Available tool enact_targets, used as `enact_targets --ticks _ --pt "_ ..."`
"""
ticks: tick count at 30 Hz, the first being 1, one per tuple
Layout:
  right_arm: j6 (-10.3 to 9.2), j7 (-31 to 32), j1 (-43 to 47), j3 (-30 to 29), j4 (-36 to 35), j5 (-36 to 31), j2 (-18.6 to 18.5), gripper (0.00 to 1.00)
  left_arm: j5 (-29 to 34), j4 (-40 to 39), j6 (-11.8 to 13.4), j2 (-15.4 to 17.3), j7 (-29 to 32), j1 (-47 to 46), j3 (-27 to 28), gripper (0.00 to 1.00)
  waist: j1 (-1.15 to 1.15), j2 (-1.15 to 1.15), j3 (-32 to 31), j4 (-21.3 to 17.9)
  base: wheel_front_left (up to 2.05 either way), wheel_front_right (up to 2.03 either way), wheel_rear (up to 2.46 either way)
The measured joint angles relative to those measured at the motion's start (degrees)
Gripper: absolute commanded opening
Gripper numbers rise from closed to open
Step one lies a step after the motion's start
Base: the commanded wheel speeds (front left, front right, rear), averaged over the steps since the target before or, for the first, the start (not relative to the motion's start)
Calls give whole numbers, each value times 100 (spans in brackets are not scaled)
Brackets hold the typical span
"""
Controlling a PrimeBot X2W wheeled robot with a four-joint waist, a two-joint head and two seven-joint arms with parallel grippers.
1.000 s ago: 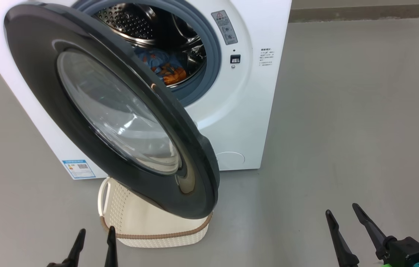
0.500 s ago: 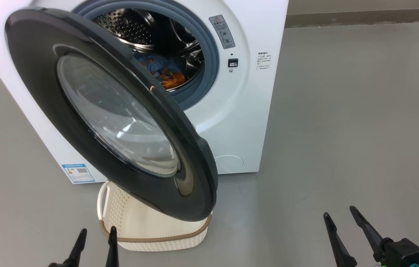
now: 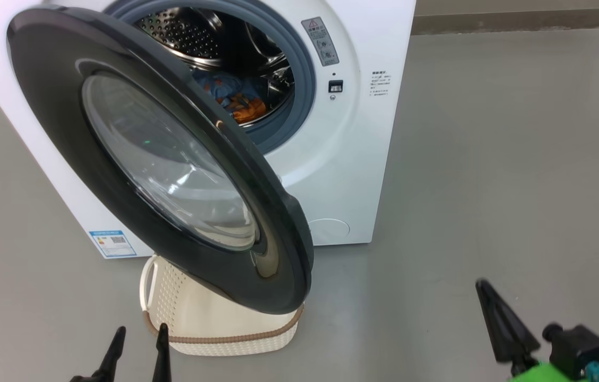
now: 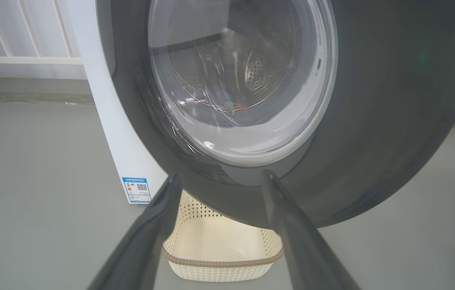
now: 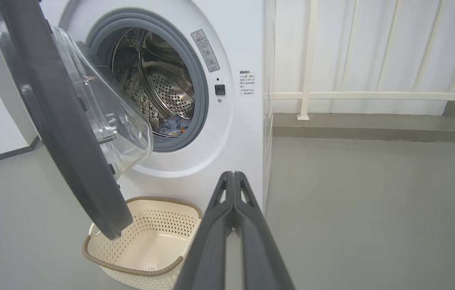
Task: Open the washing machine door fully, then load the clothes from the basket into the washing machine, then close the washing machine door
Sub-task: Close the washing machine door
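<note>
The right gripper (image 5: 233, 174) has its two dark fingers pressed flat together along their whole length, with nothing pinched between them. It hangs in the air over the grey floor (image 3: 490, 159), off to the right of the washing machine (image 3: 341, 159) and well clear of it, touching nothing. The left gripper (image 3: 140, 329) is spread wide, its fingers (image 4: 158, 217) standing far apart with nothing in them. It sits low, just in front of the basket (image 3: 235, 347), pointing towards the bottom of the door (image 3: 55, 106). From the head view it looks clear of both, though from its own wrist view the tips overlap the door's dark rim and I cannot tell how near they are. The door is swung out from its hinge on the machine's left side and stands at an angle, its black rim and bulging glass window (image 3: 166, 164) hanging over the basket, so the back part of the basket is hidden beneath it. The basket stands on the floor right against the front of the machine, its pale inside bottom in plain sight from the right wrist view. The clothes (image 3: 235, 101), blue with orange, lie in a heap at the bottom of the steel drum (image 3: 182, 32), behind the grey-blue rubber seal (image 3: 304, 69). A small blue label (image 3: 112, 242) sits low on the machine's front, left of the basket, and a white railing (image 5: 372, 96) runs along the wall behind.
</note>
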Motion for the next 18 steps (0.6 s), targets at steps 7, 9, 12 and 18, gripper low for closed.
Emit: enact_targets --ticks 7,9,12,18 --pt "0 0 -654 216 -586 51 3 0 0 5 0 -1 0 -1 -21 100 0 0 0 3 0 0 0" --pt "0 -1 -907 345 -781 132 10 0 0 7 1 -1 0 -3 -47 100 0 0 -6 20 0 0 0" --pt "0 -1 -1326 708 -1079 194 9 0 -7 14 2 -1 0 -5 -126 100 0 0 -12 59 0 0 0" --pt "0 -1 -2086 1567 -1530 287 65 0 -16 58 9 -1 0 -24 -286 100 0 0 -30 214 0 0 0"
